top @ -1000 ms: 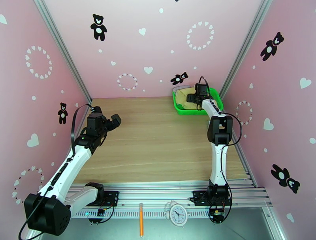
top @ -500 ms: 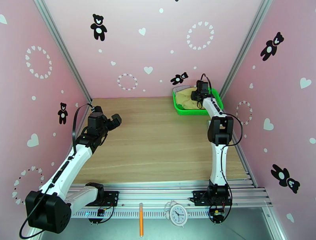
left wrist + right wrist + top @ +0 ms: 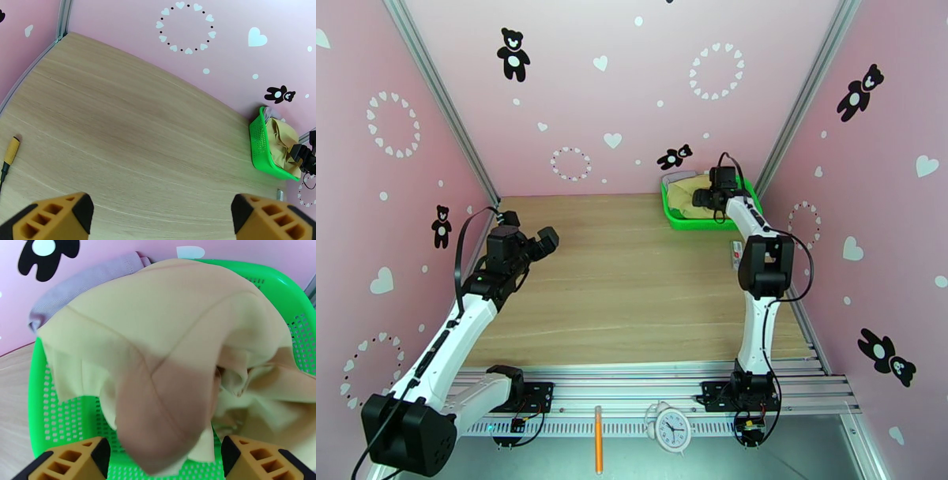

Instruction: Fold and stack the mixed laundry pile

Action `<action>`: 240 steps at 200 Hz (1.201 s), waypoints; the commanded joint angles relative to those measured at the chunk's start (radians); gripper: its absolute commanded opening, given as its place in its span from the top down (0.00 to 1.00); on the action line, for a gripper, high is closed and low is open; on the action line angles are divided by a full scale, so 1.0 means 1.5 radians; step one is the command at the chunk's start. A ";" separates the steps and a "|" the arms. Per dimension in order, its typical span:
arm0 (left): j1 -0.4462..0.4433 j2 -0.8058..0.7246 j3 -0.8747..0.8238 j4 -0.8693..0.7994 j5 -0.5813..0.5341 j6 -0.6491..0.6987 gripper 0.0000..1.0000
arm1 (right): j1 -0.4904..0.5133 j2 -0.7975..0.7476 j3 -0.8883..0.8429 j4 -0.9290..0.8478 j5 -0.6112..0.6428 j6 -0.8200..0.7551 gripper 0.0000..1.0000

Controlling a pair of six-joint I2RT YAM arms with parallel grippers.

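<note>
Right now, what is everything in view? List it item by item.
mesh basket: one, bright green, table's far right corner
cloth: one, tan-beige, heaped on top in the basket
garment: one, grey-lilac, under the cloth at the basket's far side
table: one, light wood
alarm clock: one, white, near edge by the right arm's base
pen-like stick: one, orange, left of the clock
walls: pink, bear and heart decals
left arm: white and black, table's left side, jaws open over bare wood
right arm: stretched to the basket, jaws open at the cloth
</note>
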State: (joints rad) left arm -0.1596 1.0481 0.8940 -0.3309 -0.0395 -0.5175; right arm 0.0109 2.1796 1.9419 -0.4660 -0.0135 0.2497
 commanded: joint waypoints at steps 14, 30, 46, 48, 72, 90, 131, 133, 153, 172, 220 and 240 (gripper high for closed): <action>-0.004 -0.017 0.018 -0.018 0.018 0.003 0.02 | -0.004 -0.029 -0.015 -0.043 -0.009 -0.025 0.20; -0.004 -0.019 0.016 -0.018 0.017 0.001 0.01 | -0.003 -0.012 0.003 -0.064 -0.007 -0.033 0.21; -0.003 -0.016 0.015 -0.018 0.017 0.000 0.01 | -0.004 0.016 0.034 -0.091 -0.007 -0.040 0.21; -0.003 -0.016 0.014 -0.018 0.017 0.000 0.01 | -0.003 0.020 0.038 -0.096 -0.008 -0.041 0.21; -0.004 -0.011 0.015 -0.016 0.018 -0.001 0.01 | -0.003 0.060 0.077 -0.116 -0.006 -0.045 0.23; -0.004 -0.008 0.016 -0.015 0.018 -0.001 0.01 | -0.004 0.080 0.094 -0.111 -0.003 -0.045 0.24; -0.004 -0.005 0.014 -0.013 0.014 0.001 0.01 | -0.003 0.107 0.108 -0.070 0.023 -0.039 0.26; -0.004 -0.005 0.013 -0.013 0.014 0.001 0.01 | -0.003 0.107 0.108 -0.068 0.025 -0.038 0.27; -0.004 -0.002 0.014 -0.010 0.013 0.001 0.01 | -0.002 0.107 0.106 -0.046 0.045 -0.031 0.29; -0.004 0.001 0.015 -0.009 0.013 0.001 0.01 | 0.001 0.098 0.098 -0.021 0.068 -0.029 0.31; -0.004 0.005 0.012 -0.008 0.012 0.003 0.01 | 0.008 0.064 0.065 0.030 0.132 -0.035 0.41; -0.004 0.005 0.011 -0.006 0.013 0.003 0.01 | 0.009 0.055 0.062 0.031 0.139 -0.038 0.44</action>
State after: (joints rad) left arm -0.1600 1.0492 0.8940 -0.3328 -0.0299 -0.5175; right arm 0.0185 2.3249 2.0502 -0.4561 0.1417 0.1986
